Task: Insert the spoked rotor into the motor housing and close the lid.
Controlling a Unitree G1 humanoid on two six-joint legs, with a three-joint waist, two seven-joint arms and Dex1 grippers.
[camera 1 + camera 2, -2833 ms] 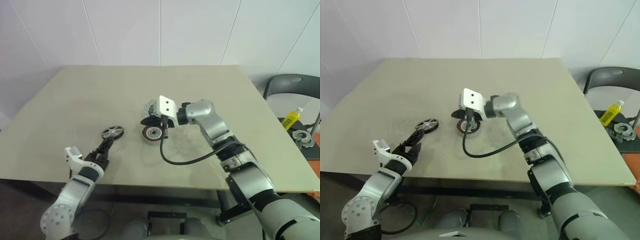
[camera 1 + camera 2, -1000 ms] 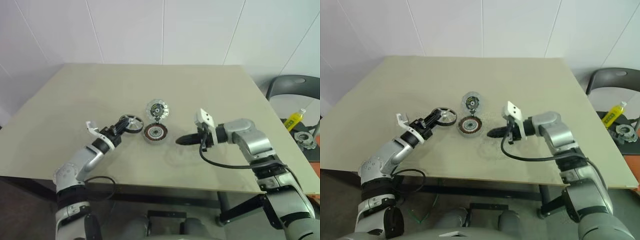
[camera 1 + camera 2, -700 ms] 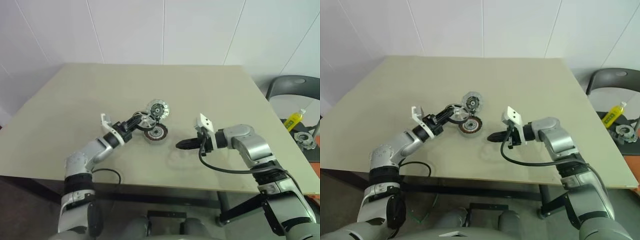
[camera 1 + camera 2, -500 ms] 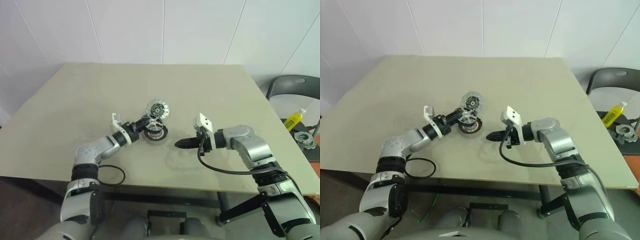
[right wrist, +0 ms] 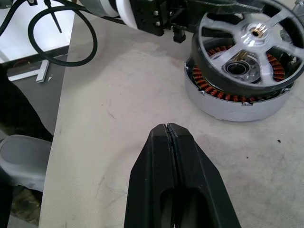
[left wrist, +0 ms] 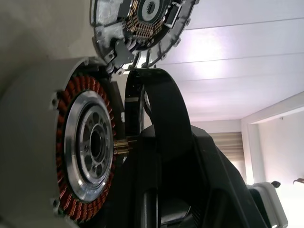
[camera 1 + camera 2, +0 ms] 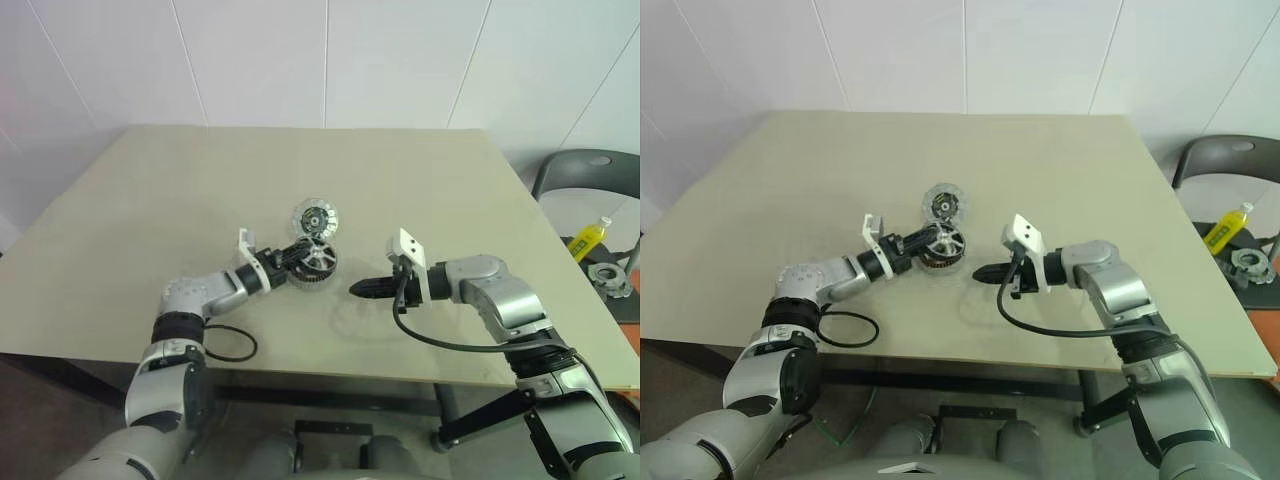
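Rotor work at the middle of a beige table (image 7: 150,200). The motor housing (image 5: 237,102), a low round shell with copper windings around a pale bore, sits flat on that table. The left gripper (image 7: 921,242) clamps the rim of the spoked rotor (image 5: 247,45) and holds it just above the housing, tilted, its brass shaft near the bore but not seated. Just behind the housing lies the lid (image 7: 314,217), a silver disc with a dark centre. To the right of the housing, the right gripper (image 7: 365,289) hovers low over the table, fingers pressed together, empty. The rotor looks like rigid metal, probably dense for its size, smooth and liable to slip; its magnets may snap it down onto the windings. The rim seems the safest place to grip, clear of the spokes. Beyond the table are plain white walls; right of it a chair (image 7: 585,175) and a yellow bottle (image 7: 583,238).
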